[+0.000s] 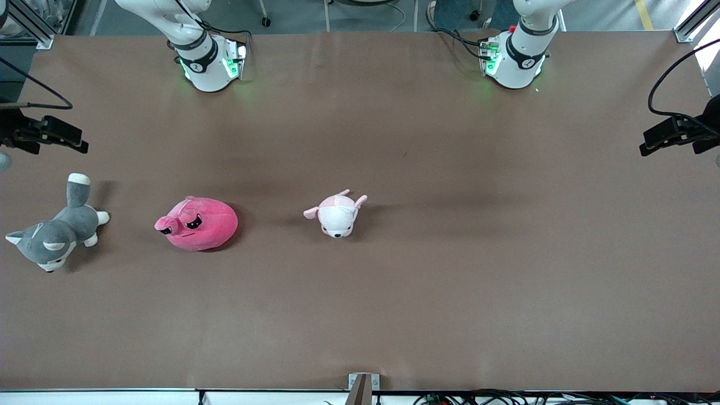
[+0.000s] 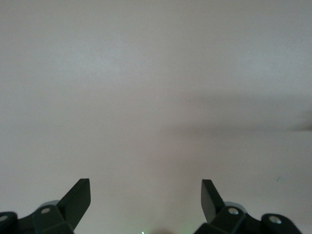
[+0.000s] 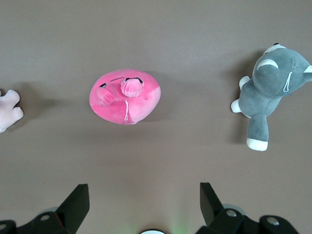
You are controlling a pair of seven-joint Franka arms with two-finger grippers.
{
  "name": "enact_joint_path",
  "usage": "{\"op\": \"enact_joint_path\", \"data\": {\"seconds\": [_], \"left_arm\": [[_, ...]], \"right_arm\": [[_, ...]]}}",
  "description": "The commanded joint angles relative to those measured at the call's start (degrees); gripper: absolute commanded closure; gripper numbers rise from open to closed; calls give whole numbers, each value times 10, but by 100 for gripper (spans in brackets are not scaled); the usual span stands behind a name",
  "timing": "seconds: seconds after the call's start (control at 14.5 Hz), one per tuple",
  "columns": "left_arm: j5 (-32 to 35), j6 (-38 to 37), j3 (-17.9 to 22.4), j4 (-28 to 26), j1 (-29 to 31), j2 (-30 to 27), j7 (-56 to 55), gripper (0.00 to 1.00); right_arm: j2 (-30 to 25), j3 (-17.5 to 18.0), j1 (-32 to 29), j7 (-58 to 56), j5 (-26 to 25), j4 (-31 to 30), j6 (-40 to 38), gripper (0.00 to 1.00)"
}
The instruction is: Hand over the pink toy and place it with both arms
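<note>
While my right gripper (image 3: 141, 204) hangs wide open and empty above the pink toy (image 3: 125, 96), my left gripper (image 2: 146, 200) waits, spread over bare table (image 2: 156, 97).

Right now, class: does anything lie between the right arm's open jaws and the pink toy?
Nothing visible does. The right gripper hangs open over bare table with the pink toy in clear view. The grey dog and the small white toy lie off to either side of it.
</note>
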Motion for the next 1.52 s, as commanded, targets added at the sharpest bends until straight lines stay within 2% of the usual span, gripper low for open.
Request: {"op": "enact_joint_path", "data": {"seconds": [0.0,0.28,0.62,0.97,1.45], "left_arm": [[12,1,82,7,-81,0,3,0],[7,-2,171,7,-160,-1,7,0],[5,-2,209,7,-197,-3,8,0],[4,8,210,-22,-194,-32,14,0],[-19,24,211,-30,-193,-65,14,0]], "right_arm": [[-27,4,-2,-6,8,-34,17,0],[-39,3,-3,-6,8,-34,14,0],[-61,3,-4,-5,10,-38,10,0],[-62,2,-3,-6,21,-40,15,0],[-62,1,-5,-40,21,-33,15,0]]}}
